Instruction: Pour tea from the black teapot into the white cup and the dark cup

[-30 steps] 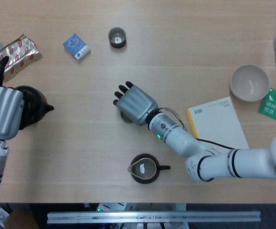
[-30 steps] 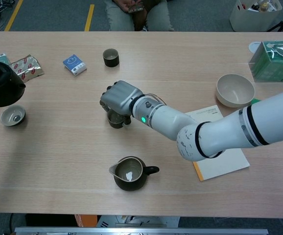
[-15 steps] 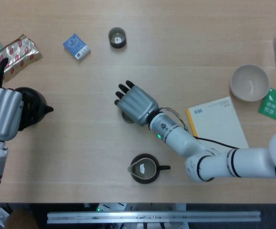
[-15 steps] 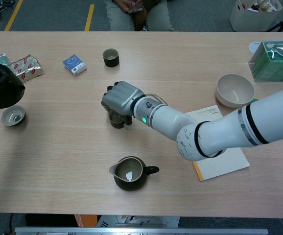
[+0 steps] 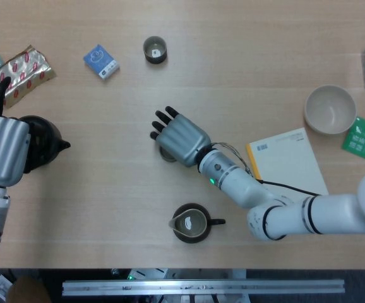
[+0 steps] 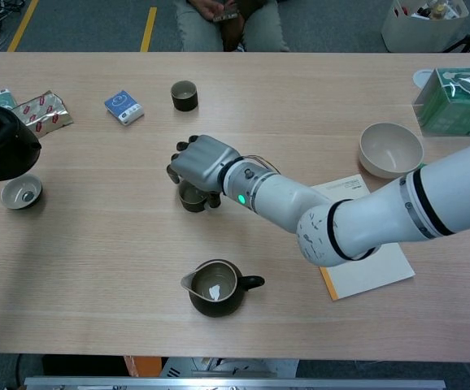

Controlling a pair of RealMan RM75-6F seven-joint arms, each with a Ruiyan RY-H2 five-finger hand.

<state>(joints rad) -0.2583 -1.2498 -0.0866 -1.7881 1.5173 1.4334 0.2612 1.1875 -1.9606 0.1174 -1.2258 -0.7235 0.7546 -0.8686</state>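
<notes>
Head view: black teapot [image 5: 40,142] gripped in the left hand [image 5: 2,151] at mid-left of frame, spout toward centre, seemingly lifted off the worktop [image 5: 264,69]; right hand [image 5: 179,139] at centre, closed over a small dark cup [image 5: 167,153] (mostly hidden beneath it, contents unreadable); another dark cup [image 5: 155,49] at upper centre, apparently dry; dark pitcher [image 5: 192,224] at lower centre holding pale liquid; cream bowl [image 5: 329,109] at right looking bare inside.

Chest view: white cup [image 6: 21,192] at mid-left, just below the teapot, something small and dark at its bottom, no tea discernible; probably the first pour, barely begun; next needed: spout over that cup, then a slow tilt.
</notes>
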